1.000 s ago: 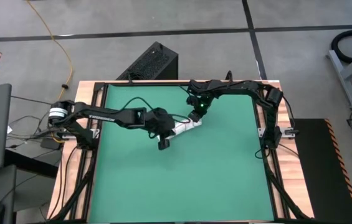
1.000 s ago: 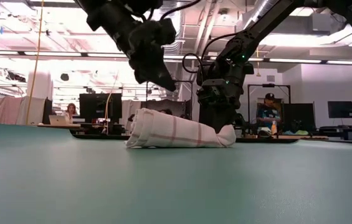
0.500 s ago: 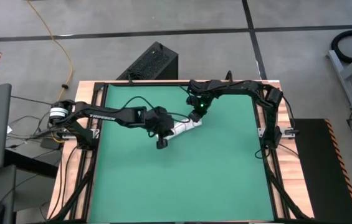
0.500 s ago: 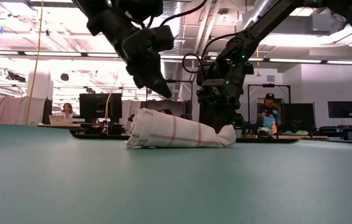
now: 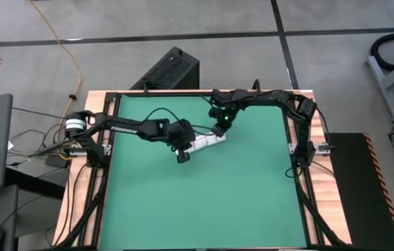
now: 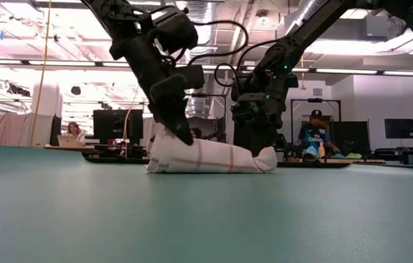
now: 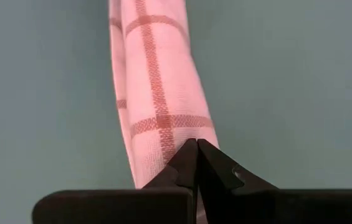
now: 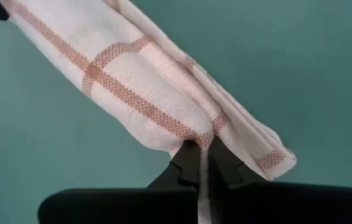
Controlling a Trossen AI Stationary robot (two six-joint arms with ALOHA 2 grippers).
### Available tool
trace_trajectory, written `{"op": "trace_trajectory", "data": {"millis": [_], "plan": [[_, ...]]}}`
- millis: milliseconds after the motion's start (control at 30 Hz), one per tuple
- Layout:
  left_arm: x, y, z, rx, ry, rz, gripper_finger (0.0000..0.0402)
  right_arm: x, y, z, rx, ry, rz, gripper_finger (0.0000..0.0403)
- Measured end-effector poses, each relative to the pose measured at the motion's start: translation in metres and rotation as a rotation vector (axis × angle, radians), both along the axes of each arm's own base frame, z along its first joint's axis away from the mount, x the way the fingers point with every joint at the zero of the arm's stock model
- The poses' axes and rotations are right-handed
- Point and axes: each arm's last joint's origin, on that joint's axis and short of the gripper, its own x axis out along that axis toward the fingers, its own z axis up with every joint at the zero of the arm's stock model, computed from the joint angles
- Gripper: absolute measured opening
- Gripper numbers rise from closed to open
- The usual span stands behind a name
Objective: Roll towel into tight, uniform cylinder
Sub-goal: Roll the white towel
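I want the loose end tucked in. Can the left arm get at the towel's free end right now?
Probably yes: the left claw, shut, already rests on that end of the towel, nothing between; the right claw pinches the far end.

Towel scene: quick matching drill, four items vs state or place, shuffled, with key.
Column 1:
1. towel
2. left pincer
3. right pincer
4. green mat

Column 2:
A. shut, pinching a fold at the towel's far end
B. covers the tabletop
C. rolled up, lying on its side
D. shut, tips down on the towel's other end

Pairs: 1-C, 2-D, 3-A, 4-B
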Motion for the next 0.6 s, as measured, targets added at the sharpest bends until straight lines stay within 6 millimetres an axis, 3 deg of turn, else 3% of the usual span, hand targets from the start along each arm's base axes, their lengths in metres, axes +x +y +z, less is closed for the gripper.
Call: {"op": "trace_trajectory", "data": {"millis": [333, 600], "plan": [[-0.017, 0.005, -0.025, -0.041, 0.048, 0.077, 0.0, 0.0, 0.001, 0.0, -0.002, 0.0, 0.013, 0.0017], [-0.027, 0.019, -0.034, -0.031, 0.063, 0.155, 0.0, -0.002, 0.002, -0.001, 0.009, 0.016, 0.025, 0.0017]]}}
